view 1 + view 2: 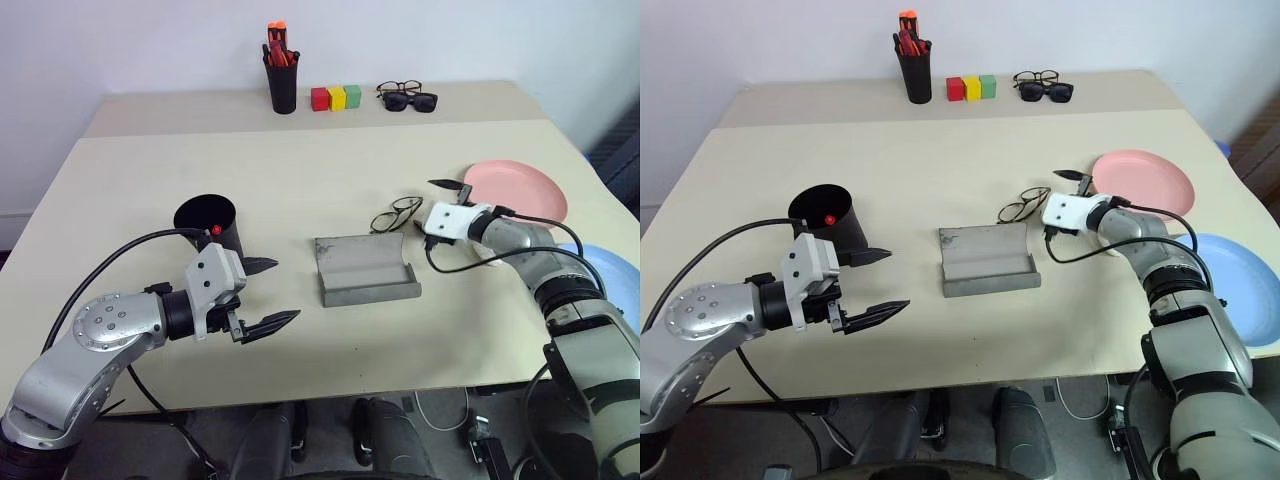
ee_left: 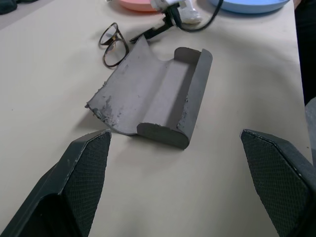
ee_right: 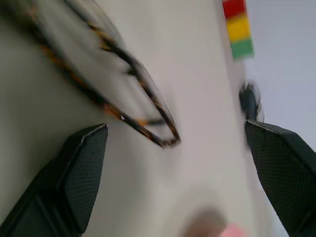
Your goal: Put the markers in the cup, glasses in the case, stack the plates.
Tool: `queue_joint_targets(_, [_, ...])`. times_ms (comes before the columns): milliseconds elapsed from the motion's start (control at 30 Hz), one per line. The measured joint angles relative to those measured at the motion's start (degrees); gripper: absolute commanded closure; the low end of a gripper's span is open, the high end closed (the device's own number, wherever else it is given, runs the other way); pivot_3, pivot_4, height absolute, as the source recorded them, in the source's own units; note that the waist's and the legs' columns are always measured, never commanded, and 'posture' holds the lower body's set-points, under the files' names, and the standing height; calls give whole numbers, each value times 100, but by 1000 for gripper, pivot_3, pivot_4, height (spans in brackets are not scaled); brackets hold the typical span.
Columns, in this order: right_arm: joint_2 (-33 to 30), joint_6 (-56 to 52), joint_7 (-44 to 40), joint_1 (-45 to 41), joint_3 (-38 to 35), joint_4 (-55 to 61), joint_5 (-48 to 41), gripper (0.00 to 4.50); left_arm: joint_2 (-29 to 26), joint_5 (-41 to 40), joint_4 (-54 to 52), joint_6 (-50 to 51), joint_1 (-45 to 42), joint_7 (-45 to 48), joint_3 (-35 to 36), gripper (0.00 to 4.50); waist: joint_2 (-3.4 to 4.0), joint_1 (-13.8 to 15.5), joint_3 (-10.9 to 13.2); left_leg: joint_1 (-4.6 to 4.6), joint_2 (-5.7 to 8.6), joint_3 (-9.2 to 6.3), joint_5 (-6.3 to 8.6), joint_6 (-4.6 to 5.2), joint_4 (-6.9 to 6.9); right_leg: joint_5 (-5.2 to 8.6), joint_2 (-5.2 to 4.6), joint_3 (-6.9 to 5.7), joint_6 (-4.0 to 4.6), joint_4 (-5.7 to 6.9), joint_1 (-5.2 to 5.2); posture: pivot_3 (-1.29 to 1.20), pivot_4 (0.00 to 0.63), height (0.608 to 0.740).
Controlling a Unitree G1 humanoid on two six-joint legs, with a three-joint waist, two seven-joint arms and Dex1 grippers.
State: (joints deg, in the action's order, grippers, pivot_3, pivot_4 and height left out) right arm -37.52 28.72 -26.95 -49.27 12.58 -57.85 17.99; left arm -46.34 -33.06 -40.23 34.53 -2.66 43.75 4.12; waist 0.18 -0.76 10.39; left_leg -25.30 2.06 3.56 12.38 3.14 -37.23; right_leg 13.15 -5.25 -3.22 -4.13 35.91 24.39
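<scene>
The wide black cup [image 1: 205,222] stands at the table's left, and a marker's red cap [image 1: 216,230] shows inside it. My left gripper [image 1: 283,292] hangs open and empty just right of the cup, pointing at the grey case [image 1: 365,268], which lies open in the middle. The tortoiseshell-framed glasses [image 1: 396,214] lie folded on the table behind the case's right end. My right gripper [image 1: 1052,205] is open right beside them, holding nothing. The pink plate [image 1: 515,190] and the blue plate [image 1: 1230,285] lie apart at the right.
Along the far edge stand a narrow black holder of orange pens [image 1: 281,80], three coloured blocks [image 1: 335,97], and black sunglasses with thick-framed glasses [image 1: 407,97]. The blue plate reaches the table's right edge.
</scene>
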Motion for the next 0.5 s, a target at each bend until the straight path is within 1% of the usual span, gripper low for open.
queue_joint_targets(33, [161, -726, -473, 8, -370, 239, -595, 29, 0, 0, 0, 2, 2, 0, -5, 179, 0, -4, 0, 1, -1, -1, 1, 2, -1, -1, 0, 0, -2, 3, -2, 0, 150, 740])
queue_joint_targets(100, [292, -1967, -1084, 27, -801, 773, -1361, 29, 1, 0, -2, 2, 2, -2, -8, 179, 0, 0, 0, 3, -2, -5, 16, 27, 0, -1, -1, 0, -2, 13, 0, 0, 150, 740])
queue_joint_targets(200, [301, -3738, -1573, 45, -1198, 1630, -2120, 29, 2, 1, -2, 2, 4, -3, -16, 179, 2, 23, -1, 3, -2, -15, 19, 28, 1, 0, -5, -3, 1, 19, 4, 0, 150, 740])
queue_joint_targets(333, [425, -6082, -1689, 35, -1663, 2535, -3023, 29, 4, 4, 3, 1, -13, 5, -67, 179, 3, 11, -1, 1, -1, -16, 29, 15, 5, -1, -12, -3, 3, 18, 10, 0, 150, 740])
queue_joint_targets(400, [617, -7636, -1613, -54, -2063, 2845, -3684, 29, 4, 8, 16, -1, -23, 15, -72, 179, 3, 9, -1, -3, -1, -15, 29, 14, 8, -1, -13, -2, 4, 20, 18, 0, 150, 740])
queue_joint_targets(500, [906, -9088, -1496, -158, -2455, 3301, -4418, 29, 5, 11, 20, -4, -44, 23, -99, 179, 5, -2, -2, -5, -1, -13, 29, 13, 17, -1, -15, -2, 5, 19, 24, 0, 150, 740])
